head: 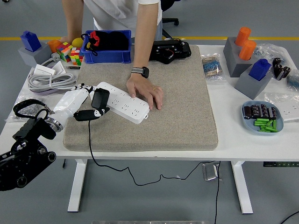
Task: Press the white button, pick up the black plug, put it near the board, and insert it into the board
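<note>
The white power strip (125,103) lies slanted on the grey mat (177,107). A person's hand (145,91) presses flat on its right end. The black plug (99,98) stands on the strip's left end, and its black cable (89,140) drops over the mat's front edge and under the table. My left hand (85,101), white with dark fingertips, sits just left of the plug. Its fingers are spread, with the thumb (91,114) below the plug and the other fingertips above and left of it, not closed on it. I cannot make out the white button. No right arm shows.
A blue bin (108,52), puzzle cubes (70,52) and a coiled grey cable (49,80) lie at the back left. A black device (169,50) is behind the mat. Grey blocks with orange (244,42) and blue (259,69) pieces and a dish of small parts (262,116) stand right.
</note>
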